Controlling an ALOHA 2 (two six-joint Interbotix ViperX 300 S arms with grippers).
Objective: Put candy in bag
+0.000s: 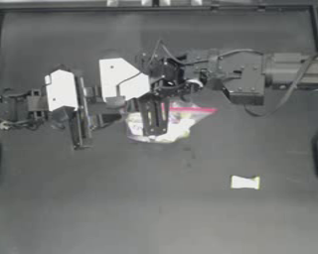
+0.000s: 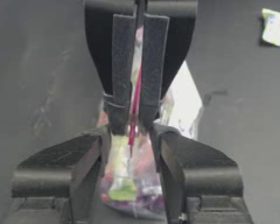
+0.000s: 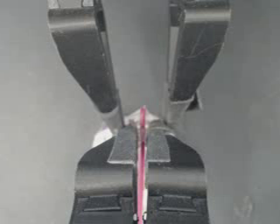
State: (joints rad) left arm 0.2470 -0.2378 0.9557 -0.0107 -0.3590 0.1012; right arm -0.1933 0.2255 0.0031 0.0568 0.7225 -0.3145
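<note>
The bag (image 1: 180,124) lies crinkled at mid-table, multicoloured sweets showing through, its pink-red strip (image 1: 194,109) along the mouth. My left gripper (image 1: 154,130) reaches in from the left and is open around the bag's body; in the left wrist view its jaws flank the sweets (image 2: 131,183). My right gripper (image 1: 176,99) comes from the right and is shut on the pink strip (image 3: 141,175) at the bag's mouth. The candy (image 1: 245,182), a small pale wrapped piece, lies alone on the table toward the front right, apart from both grippers; it also shows as the candy (image 2: 272,27) in the left wrist view.
The dark table (image 1: 89,198) spreads wide around the candy and in front of the bag. The right arm's cable (image 1: 281,99) loops over the table behind and to the right of the bag.
</note>
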